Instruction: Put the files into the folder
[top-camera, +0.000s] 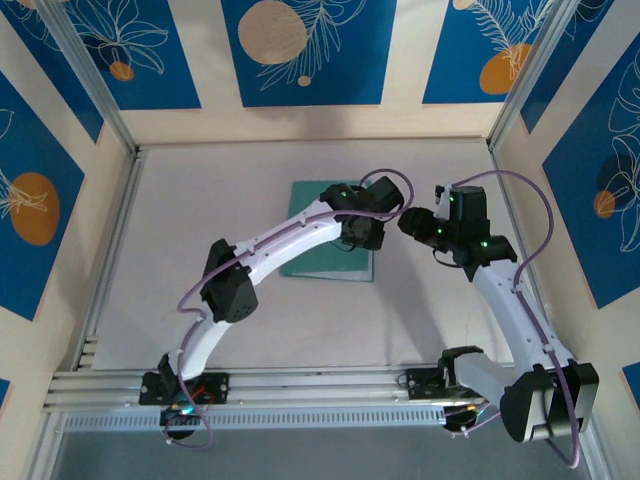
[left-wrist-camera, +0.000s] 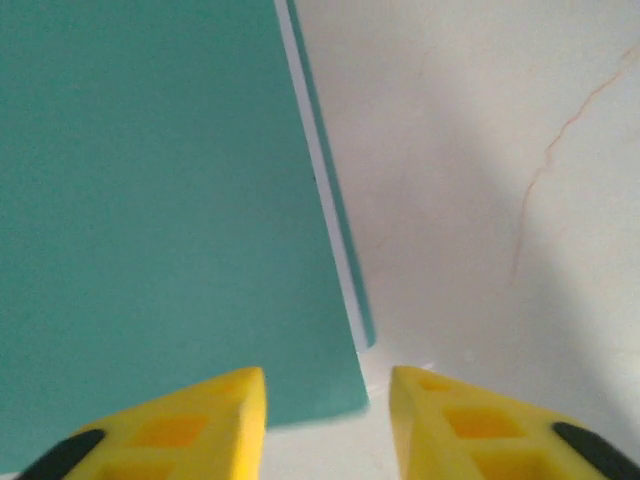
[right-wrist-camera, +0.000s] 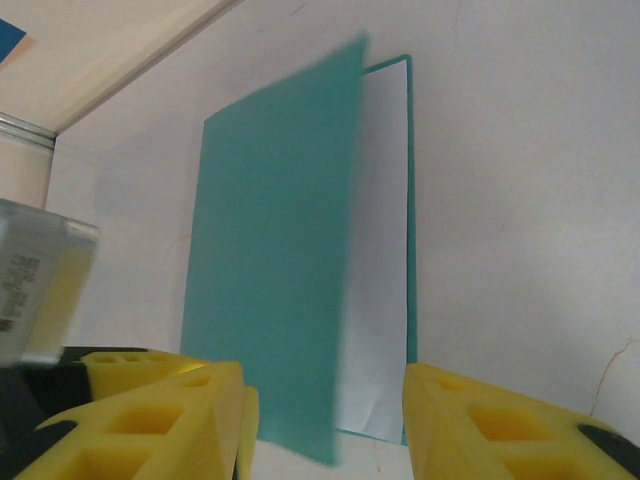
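matt teal paper folder (right-wrist-camera: 270, 260), smooth white paper files (right-wrist-camera: 380, 250), matt pale table (left-wrist-camera: 480, 150), yellow plastic left gripper (left-wrist-camera: 328, 375)

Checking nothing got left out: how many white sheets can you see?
1: a white sheet lying inside the partly closed folder. A second may be hidden, stacked with it.

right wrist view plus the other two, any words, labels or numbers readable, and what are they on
No text can be read.
Pale block, left edge of the right wrist view: a few lines of small dark print, too blurred to read.
Folder: plain teal, no text.
White sheet inside it: unmarked.
Wall panels: leaf and circle patterns, no words.
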